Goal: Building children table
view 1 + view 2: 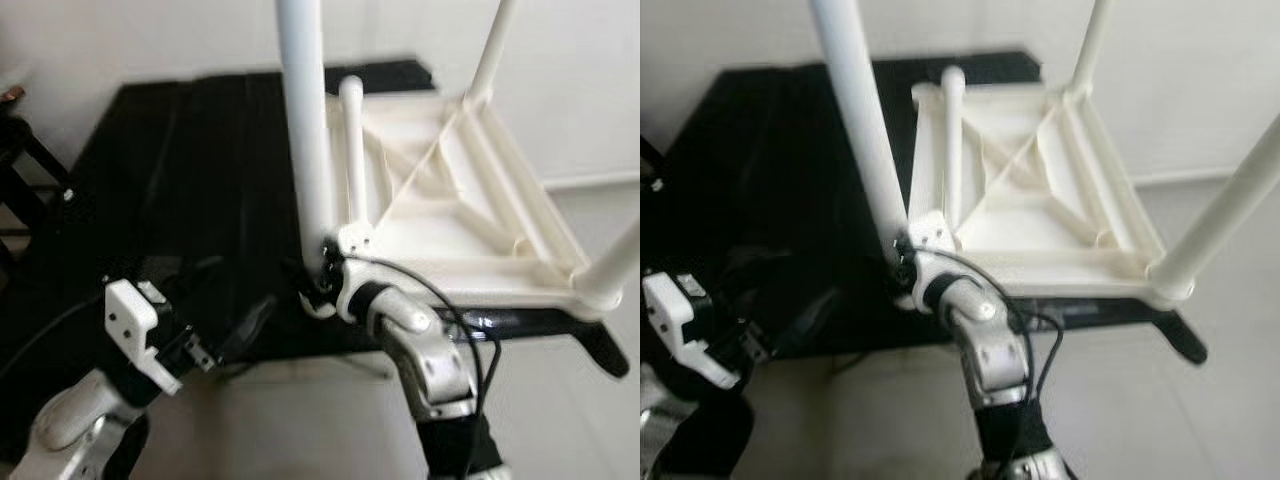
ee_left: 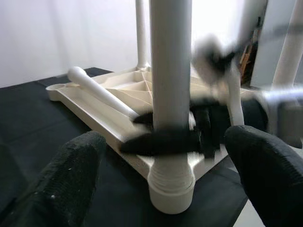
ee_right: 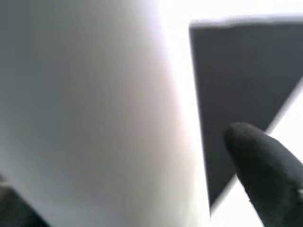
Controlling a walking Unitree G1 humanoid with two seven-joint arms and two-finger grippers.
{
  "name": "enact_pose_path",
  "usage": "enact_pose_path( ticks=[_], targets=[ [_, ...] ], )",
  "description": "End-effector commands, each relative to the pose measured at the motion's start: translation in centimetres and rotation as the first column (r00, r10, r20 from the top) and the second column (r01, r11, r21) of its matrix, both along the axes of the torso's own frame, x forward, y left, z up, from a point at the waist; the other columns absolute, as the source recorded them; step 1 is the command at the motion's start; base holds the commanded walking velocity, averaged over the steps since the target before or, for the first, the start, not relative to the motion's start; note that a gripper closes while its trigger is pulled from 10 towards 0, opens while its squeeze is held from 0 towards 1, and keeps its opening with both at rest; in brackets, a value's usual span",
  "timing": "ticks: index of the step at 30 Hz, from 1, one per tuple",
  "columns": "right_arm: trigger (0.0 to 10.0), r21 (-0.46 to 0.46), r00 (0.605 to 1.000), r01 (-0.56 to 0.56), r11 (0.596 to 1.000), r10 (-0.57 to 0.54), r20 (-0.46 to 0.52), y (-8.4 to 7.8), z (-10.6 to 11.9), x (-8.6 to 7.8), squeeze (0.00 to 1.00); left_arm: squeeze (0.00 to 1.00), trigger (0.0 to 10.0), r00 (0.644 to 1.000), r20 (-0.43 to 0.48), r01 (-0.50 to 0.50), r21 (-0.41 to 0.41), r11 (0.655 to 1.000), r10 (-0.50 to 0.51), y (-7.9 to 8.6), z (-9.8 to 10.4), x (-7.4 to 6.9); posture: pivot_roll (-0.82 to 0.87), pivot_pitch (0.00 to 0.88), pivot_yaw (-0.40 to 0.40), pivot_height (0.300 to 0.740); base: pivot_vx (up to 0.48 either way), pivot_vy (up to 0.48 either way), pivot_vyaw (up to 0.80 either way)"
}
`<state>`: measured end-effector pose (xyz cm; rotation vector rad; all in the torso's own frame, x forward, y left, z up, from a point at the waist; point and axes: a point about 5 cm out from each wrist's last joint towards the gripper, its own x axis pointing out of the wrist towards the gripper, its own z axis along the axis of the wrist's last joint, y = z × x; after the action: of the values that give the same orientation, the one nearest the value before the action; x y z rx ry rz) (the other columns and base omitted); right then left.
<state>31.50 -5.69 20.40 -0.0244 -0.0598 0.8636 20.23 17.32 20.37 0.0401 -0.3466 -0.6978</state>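
A white children's table lies upside down on a black mat. Its near-left leg stands upright in the corner socket. My right gripper is open around that leg just above its base; in the left wrist view its black fingers reach around the leg. My left gripper is open, low and to the left of the leg, pointing at it without touching. Another white leg lies loose in the table's underside. Legs also stand at the far right corner and the near right corner.
The mat's front edge runs just before my arms, with pale floor on my side of it and to the right. A white wall stands close behind the table. Dark furniture is at the far left.
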Motion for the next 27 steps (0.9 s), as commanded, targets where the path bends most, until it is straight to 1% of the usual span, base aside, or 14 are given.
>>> enact_pose_path(
  ticks=[1, 2, 3, 5, 6, 7, 10, 13, 16, 18, 19, 20, 21, 27],
  targets=[
    [10.0, 0.017, 0.987, -0.157, 0.987, 0.157, 0.024, 0.5, 0.4, -0.6, 0.6, 0.0, 10.0, 1.0, -0.006, -0.009, 0.003, 1.0, 0.009, 0.0, -0.2, -0.2, 0.02, 0.171, 0.026, 0.74, 0.0, 0.0, 0.0],
    [10.0, -0.005, 0.969, -0.243, 0.97, 0.243, 0.045, 0.1, 0.8, -0.7, 0.6, 0.0, 10.0, 1.0, -0.007, -0.008, 0.002, 1.0, 0.008, 0.0, -0.2, -0.2, 0.02, 0.172, 0.026, 0.74, 0.0, 0.0, 0.0],
    [10.0, -0.054, 0.948, -0.31, 0.949, 0.312, 0.054, -0.7, 1.0, -0.5, 0.0, 0.0, 10.0, 1.0, -0.008, -0.008, 0.003, 1.0, 0.008, 0.0, -0.2, -0.2, 0.03, 0.176, 0.027, 0.74, 0.0, 0.0, 0.0],
    [10.0, -0.152, 0.911, -0.393, 0.907, 0.406, 0.067, -1.8, 1.4, -0.1, 0.0, 0.0, 10.0, 1.0, -0.01, -0.009, 0.004, 1.0, 0.009, 0.1, -0.3, -0.3, 0.03, 0.177, 0.028, 0.74, 0.0, 0.0, 0.0],
    [10.0, -0.152, 0.911, -0.393, 0.907, 0.406, 0.067, -1.8, 1.4, -0.1, 0.0, 0.0, 10.0, 1.0, -0.01, -0.009, 0.004, 1.0, 0.009, 0.1, -0.3, -0.3, 0.03, 0.177, 0.028, 0.74, 0.0, 0.0, 0.0],
    [10.0, -0.18, 0.901, -0.411, 0.894, 0.428, 0.069, -2.1, 1.5, 0.1, 0.0, 0.0, 10.0, 1.0, -0.01, -0.009, 0.004, 1.0, 0.009, 0.1, -0.3, -0.3, 0.03, 0.177, 0.028, 0.74, 0.0, 0.0, 0.0],
    [10.0, -0.284, 0.864, -0.468, 0.837, 0.501, 0.055, -3.5, 2.5, 2.2, 0.0, 0.0, 10.0, 1.0, -0.012, -0.011, 0.007, 1.0, 0.011, 0.1, -0.2, -0.5, 0.04, 0.184, 0.025, 0.74, 0.0, 0.0, 0.0],
    [10.0, -0.305, 0.853, -0.482, 0.821, 0.52, 0.051, -3.8, 3.0, 2.8, 0.0, 0.0, 10.0, 1.0, -0.012, -0.012, 0.008, 1.0, 0.012, 0.1, -0.2, -0.6, 0.05, 0.188, 0.023, 0.74, 0.0, 0.0, 0.0],
    [10.0, -0.298, 0.822, -0.534, 0.791, 0.569, 0.035, -4.2, 4.4, 3.7, 0.0, 0.0, 10.0, 1.0, -0.015, -0.017, 0.009, 1.0, 0.017, 0.1, -0.2, -0.9, 0.06, 0.193, 0.021, 0.74, 0.0, 0.0, 0.0],
    [10.0, -0.293, 0.809, -0.556, 0.778, 0.588, 0.025, -4.4, 4.7, 4.0, 0.0, 0.0, 10.0, 1.0, -0.017, -0.018, 0.009, 1.0, 0.018, 0.1, -0.2, -1.0, 0.06, 0.193, 0.021, 0.74, 0.0, 0.0, 0.0],
    [4.2, -0.285, 0.795, -0.577, 0.765, 0.606, 0.018, -4.5, 4.7, 4.0, 0.0, 0.0, 10.0, 1.0, -0.017, -0.019, 0.01, 1.0, 0.02, 0.1, -0.2, -1.0, 0.06, 0.197, 0.018, 0.74, 0.0, 0.0, 0.0],
    [4.2, -0.28, 0.787, -0.59, 0.758, 0.617, 0.014, -4.6, 4.7, 4.0, 0.0, 0.0, 10.0, 1.0, -0.018, -0.02, 0.01, 1.0, 0.02, 0.2, -0.2, -1.0, 0.06, 0.197, 0.018, 0.74, 0.0, 0.0, 0.0],
    [0.0, -0.266, 0.779, -0.603, 0.752, 0.628, 0.008, -4.7, 4.6, 4.1, 0.0, 0.0, 10.0, 1.0, -0.017, -0.021, 0.011, 1.0, 0.021, 0.2, -0.2, -1.0, 0.05, 0.2, 0.01, 0.74, 0.0, 0.0, 0.0],
    [0.0, -0.23, 0.759, -0.635, 0.737, 0.651, -0.006, -4.6, 3.7, 4.2, 0.0, 0.0, 10.0, 1.0, -0.015, -0.024, 0.014, 1.0, 0.024, 0.2, -0.1, -0.9, 0.03, 0.196, 0.012, 0.74, 0.0, 0.0, 0.0]
  ],
)
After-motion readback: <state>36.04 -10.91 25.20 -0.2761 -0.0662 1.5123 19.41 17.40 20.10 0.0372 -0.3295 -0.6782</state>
